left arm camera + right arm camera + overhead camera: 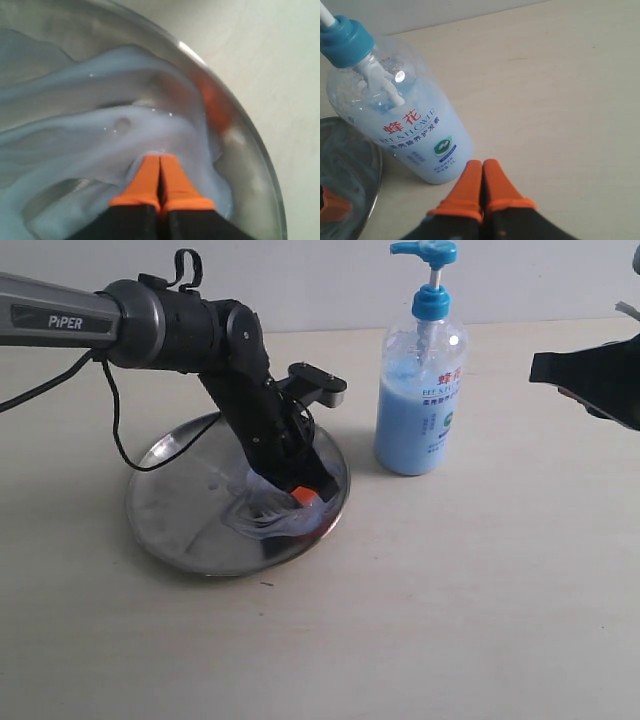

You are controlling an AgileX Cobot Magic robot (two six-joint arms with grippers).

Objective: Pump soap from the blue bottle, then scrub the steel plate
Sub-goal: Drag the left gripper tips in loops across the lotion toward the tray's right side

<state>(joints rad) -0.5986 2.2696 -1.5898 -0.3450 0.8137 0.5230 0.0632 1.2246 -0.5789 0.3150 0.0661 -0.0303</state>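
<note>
The left gripper, its orange-tipped fingers pressed flat together with nothing between them, stands with its tips in a smear of pale blue, creamy soap on the round, shallow, shiny steel plate. The plate lies on the pale beige table, left of centre. The soap is spread in streaky bands over the plate's right, near part, close to the rim, and the gripper's tips sit within it; the left part of the plate is bare metal. The black arm slopes down to the plate from the far left. Just right of the plate, a little farther back, the tall clear plastic pump bottle stands upright on the table, filled most of the way with light-blue liquid, its bright blue pump head turned to the left and its label bearing red Chinese characters. The right gripper, fingers likewise closed on each other and holding nothing, hangs to the right of the bottle, apart from it, its tips pointing toward the bottle's lower part.
</note>
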